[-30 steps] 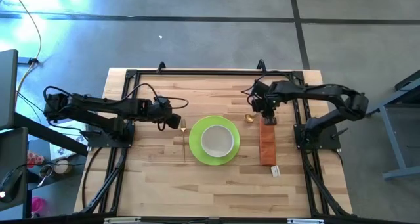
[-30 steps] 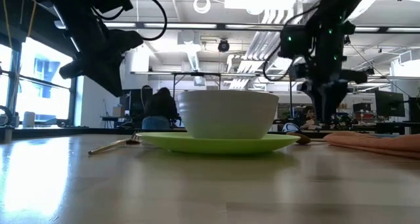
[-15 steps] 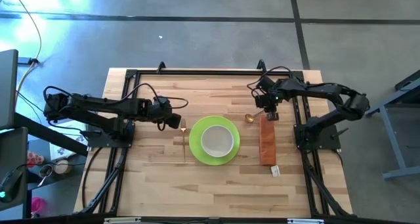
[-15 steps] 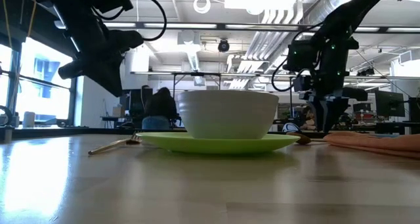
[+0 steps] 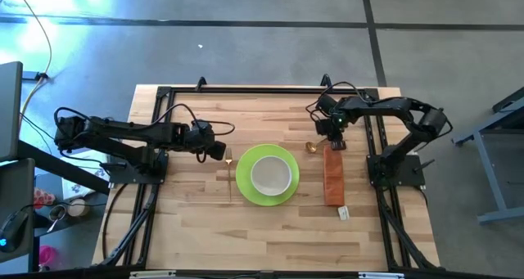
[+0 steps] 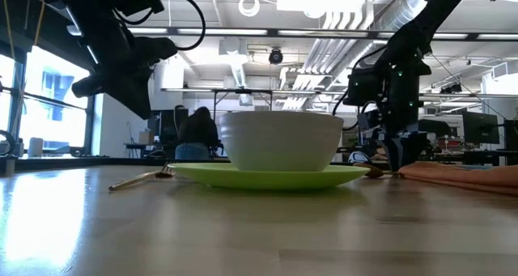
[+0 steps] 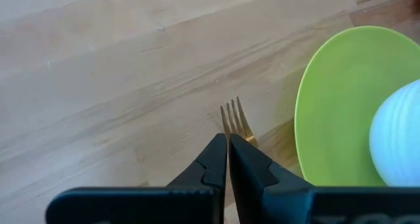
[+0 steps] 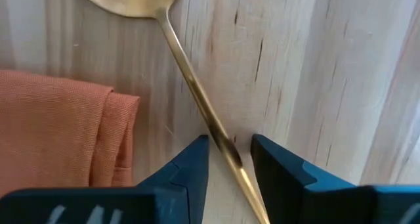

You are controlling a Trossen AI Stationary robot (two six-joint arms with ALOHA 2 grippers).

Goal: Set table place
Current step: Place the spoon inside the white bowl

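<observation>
The plate (image 5: pixel 267 175) sits at the middle of the table (image 5: pixel 205 230) with the white bowl (image 5: pixel 271 174) standing on it; the bowl's inside looks bare from above. The fork (image 5: pixel 229 159) lies just off the plate's left edge, tines pointing away from the front. The spoon (image 5: pixel 312 146) lies off the plate's upper right, its bowl near the top end of the orange napkin (image 5: pixel 332 177), which lies lengthwise to the right of the plate. A small white tag (image 5: pixel 344 213) lies below the napkin.

The left gripper (image 7: pixel 228 159) hovers over the fork's tine end, fingers pressed together with nothing between them. The right gripper (image 8: pixel 229 159) is down at the spoon, its fingers apart and straddling the thin handle beside the napkin's corner; whether they touch it is unclear.

Compared with a second ago, the right arm has folded its elbow in closer to the table, and in the low view its gripper (image 6: pixel 402 150) now sits lower, close to the tabletop. The left arm and all the tableware are unchanged.
</observation>
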